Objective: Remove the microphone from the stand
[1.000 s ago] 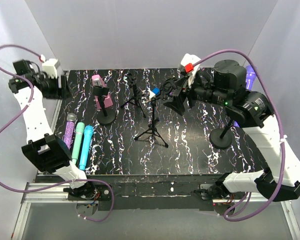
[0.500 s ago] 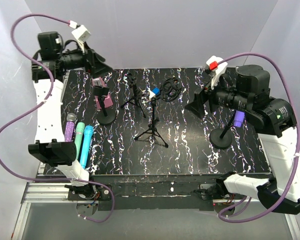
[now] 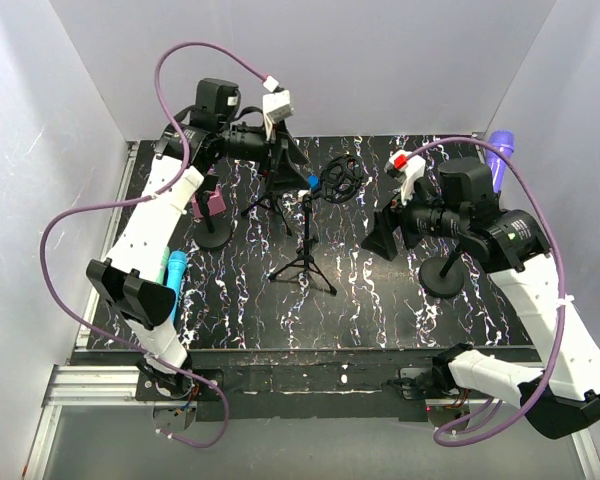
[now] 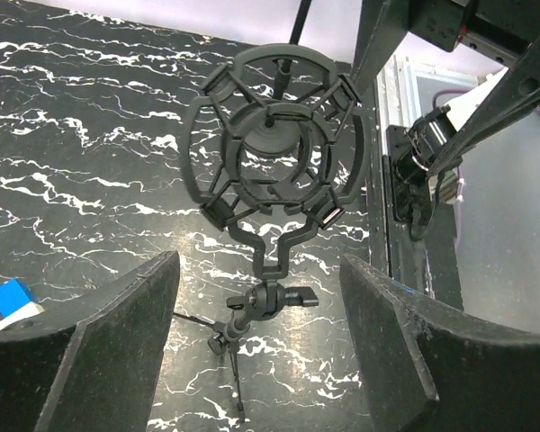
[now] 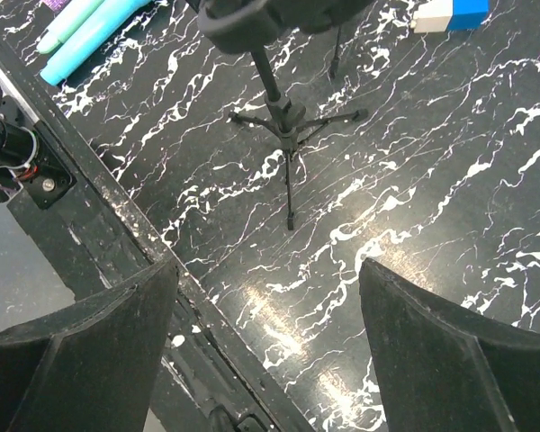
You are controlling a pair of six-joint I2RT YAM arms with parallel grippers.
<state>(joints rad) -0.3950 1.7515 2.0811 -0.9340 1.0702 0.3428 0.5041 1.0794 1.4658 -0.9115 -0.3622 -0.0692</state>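
Centrally, black ringed shock mount (image 4: 274,139) tops thin tripod stand (image 4: 261,301).

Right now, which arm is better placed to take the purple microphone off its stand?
Right. The purple microphone rises just behind the right arm, and the right claw is open and empty. The left claw is open too, but farther away, facing the empty shock mount.

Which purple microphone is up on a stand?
The plain purple microphone at far right, held up on the round-base stand. The other purple one is glittery and lies flat.
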